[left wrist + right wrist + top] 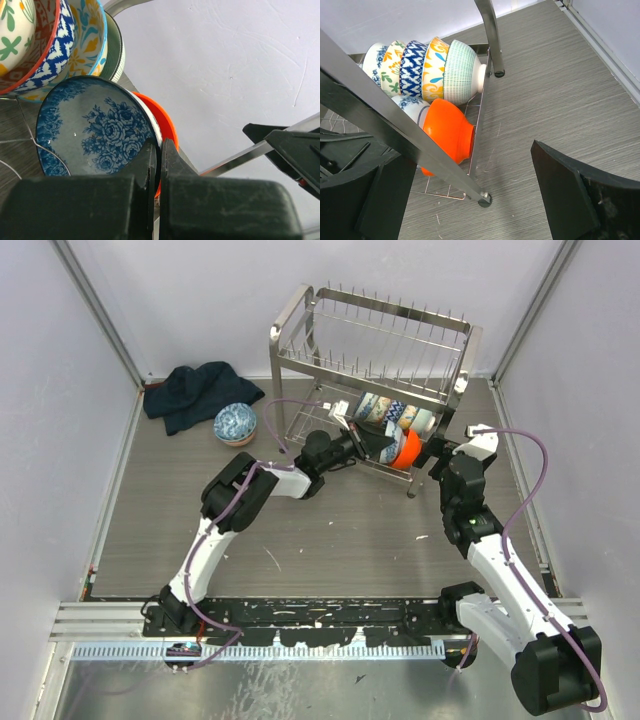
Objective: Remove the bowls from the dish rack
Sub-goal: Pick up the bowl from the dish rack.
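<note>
The bowls (420,67) stand on edge in a tight row on the lower tier of the dish rack (375,345), which sits at about 1 o'clock on the table (340,535) in the top view. In the right wrist view the row ends in a mint bowl (462,70) next to the rack's upright post. Just below that row, toward 5 o'clock, are a blue rose bowl (92,132) and, pressed against its back, an orange bowl (447,132) near the rack's front corner. The left gripper (159,150) reaches into the lower tier from 8 o'clock and is clenched on the rim of the blue rose bowl, one finger inside the bowl and one behind it, next to the orange bowl. The right gripper (441,453) is at the rack's 4 o'clock corner with its fingers (575,195) spread wide, released. The rack's lower rail and foot lie between them, and whether either finger touches the metal cannot be told. Away from the rack, a loose blue-patterned bowl (235,424) rests on the table at 10 o'clock, touching a dark cloth (195,392) bunched toward 11 o'clock against the back wall.
</note>
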Controlling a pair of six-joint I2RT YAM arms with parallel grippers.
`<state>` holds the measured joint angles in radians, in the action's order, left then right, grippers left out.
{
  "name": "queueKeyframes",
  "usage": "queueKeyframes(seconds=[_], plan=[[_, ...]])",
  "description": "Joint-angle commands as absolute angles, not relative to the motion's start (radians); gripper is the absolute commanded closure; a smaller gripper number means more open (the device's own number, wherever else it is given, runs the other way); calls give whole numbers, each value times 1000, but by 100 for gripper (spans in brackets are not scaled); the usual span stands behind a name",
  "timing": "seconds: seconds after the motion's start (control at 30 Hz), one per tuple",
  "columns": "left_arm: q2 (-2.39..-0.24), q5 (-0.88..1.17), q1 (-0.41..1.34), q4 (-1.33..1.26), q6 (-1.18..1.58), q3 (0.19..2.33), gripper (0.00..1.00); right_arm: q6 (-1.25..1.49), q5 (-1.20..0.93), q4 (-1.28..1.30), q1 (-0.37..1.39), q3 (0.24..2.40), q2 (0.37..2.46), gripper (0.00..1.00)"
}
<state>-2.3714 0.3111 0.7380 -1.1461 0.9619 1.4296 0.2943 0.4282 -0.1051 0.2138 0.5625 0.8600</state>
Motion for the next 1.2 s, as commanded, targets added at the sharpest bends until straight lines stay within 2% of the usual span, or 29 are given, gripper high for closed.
queueKeyframes(seconds=[0.0, 1.17], plan=[[-2283, 198, 722, -1102, 941, 1438, 100, 295, 509, -154, 186, 589, 866, 0], [-2192, 228, 749, -972, 1017, 1406, 100, 293, 514, -151, 185, 592, 866, 0]])
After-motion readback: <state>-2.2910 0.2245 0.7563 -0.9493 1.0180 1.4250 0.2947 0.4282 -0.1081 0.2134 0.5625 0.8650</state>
